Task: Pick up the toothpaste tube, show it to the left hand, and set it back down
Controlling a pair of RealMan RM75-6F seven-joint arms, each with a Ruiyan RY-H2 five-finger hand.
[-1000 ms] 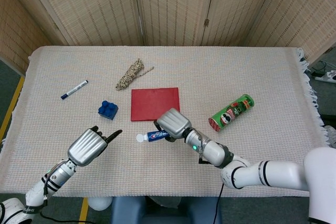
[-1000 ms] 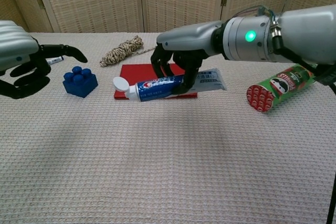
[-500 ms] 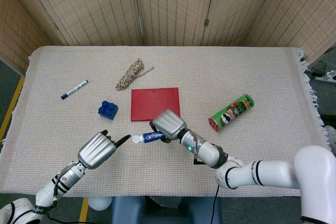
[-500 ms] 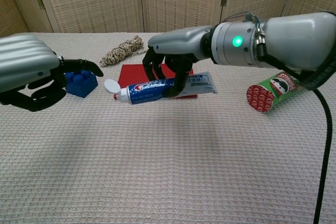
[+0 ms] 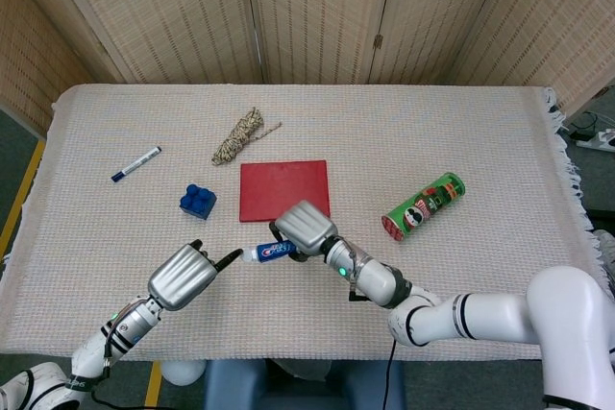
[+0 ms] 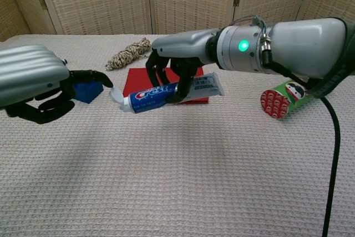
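Note:
My right hand [image 5: 304, 228] [image 6: 176, 66] grips the toothpaste tube [image 5: 270, 252] [image 6: 161, 92] around its middle and holds it level above the cloth, white cap pointing left. My left hand [image 5: 185, 275] [image 6: 33, 81] is raised just left of it, one dark finger stretched out to the cap [image 6: 115, 97] and touching or almost touching it. The other fingers of the left hand are curled in and hold nothing.
A red flat pad [image 5: 284, 189] lies behind the tube. A blue block [image 5: 197, 201], a marker [image 5: 135, 163] and a rope bundle [image 5: 238, 135] lie to the left and back. A green chips can [image 5: 423, 205] lies on its side to the right.
The right hand has carried the tube leftward and the left hand has moved right and down; the gap between the cap and the outstretched finger has closed.

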